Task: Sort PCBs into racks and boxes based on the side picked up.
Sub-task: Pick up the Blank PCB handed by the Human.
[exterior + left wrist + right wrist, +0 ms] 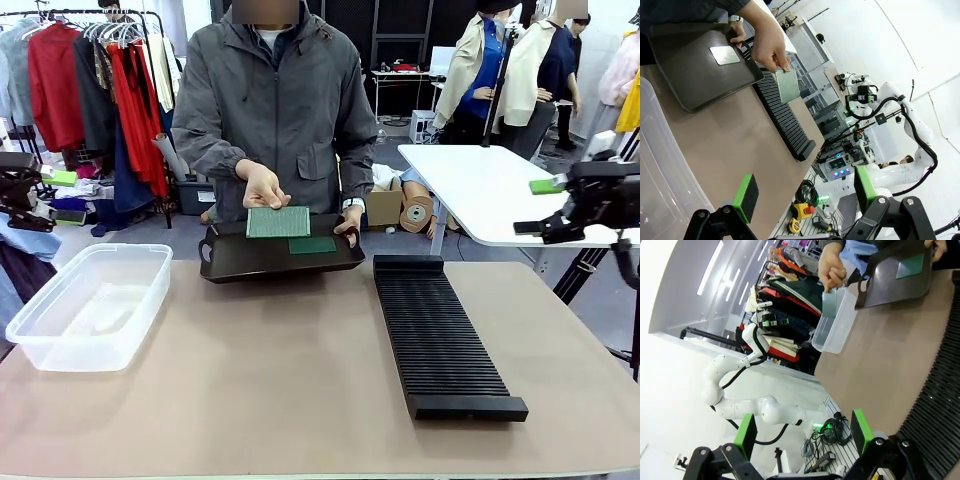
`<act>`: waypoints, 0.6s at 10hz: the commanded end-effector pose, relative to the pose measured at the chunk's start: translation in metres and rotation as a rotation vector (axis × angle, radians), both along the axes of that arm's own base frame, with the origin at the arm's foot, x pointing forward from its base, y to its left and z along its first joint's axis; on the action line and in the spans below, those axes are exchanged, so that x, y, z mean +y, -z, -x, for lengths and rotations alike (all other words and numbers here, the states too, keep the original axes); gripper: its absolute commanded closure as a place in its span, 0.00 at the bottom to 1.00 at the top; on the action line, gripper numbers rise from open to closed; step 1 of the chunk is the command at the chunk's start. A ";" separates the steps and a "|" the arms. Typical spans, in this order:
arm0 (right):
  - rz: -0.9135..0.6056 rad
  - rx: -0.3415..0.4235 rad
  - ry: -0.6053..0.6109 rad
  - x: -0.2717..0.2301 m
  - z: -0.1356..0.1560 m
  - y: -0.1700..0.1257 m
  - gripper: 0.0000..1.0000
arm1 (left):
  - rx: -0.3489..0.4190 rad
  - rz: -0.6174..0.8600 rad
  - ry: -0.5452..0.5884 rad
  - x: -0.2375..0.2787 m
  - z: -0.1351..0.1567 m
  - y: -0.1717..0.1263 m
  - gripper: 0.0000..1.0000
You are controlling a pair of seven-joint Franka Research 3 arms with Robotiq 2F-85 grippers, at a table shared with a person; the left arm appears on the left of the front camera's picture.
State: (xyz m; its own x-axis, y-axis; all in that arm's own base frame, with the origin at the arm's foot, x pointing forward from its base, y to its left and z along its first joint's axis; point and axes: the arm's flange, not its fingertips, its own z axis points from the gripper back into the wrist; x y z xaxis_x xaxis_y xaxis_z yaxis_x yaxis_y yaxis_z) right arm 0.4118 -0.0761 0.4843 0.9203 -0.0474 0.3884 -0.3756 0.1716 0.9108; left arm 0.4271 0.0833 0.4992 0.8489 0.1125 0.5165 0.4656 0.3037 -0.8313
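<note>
PCB (278, 221): dotted face up, held over tray (230, 262) by hand (262, 185), likely offered for pickup. Left gripper (805, 190), right gripper (802, 432): jaws spread, empty.

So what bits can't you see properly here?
Front view: the other face of the held PCB, turned away from the camera.
Front view: any fine print on the tray PCB, too small.
Front view: part of the far rim of the tray, behind the held PCB.
Left wrist view: part of the box, cut off by the left edge.
Right wrist view: part of the rack, cut off by the right edge.
</note>
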 end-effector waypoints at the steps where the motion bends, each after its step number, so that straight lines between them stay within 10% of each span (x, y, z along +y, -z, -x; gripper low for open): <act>1: -0.020 -0.021 -0.038 0.016 -0.031 0.012 0.00 | 0.007 0.010 -0.003 0.000 0.001 -0.002 0.00; 6: -0.051 0.005 -0.089 0.047 -0.080 0.047 0.00 | 0.007 0.010 -0.003 0.000 0.001 -0.002 0.00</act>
State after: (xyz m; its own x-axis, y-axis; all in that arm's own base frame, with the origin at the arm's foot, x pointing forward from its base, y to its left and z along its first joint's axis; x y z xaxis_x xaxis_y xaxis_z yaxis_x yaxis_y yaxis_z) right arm 0.4758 -0.0324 0.4369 0.9334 0.0302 0.3576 -0.3587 0.1110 0.9268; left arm 0.4272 0.0834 0.4992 0.8489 0.1125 0.5165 0.4655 0.3038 -0.8313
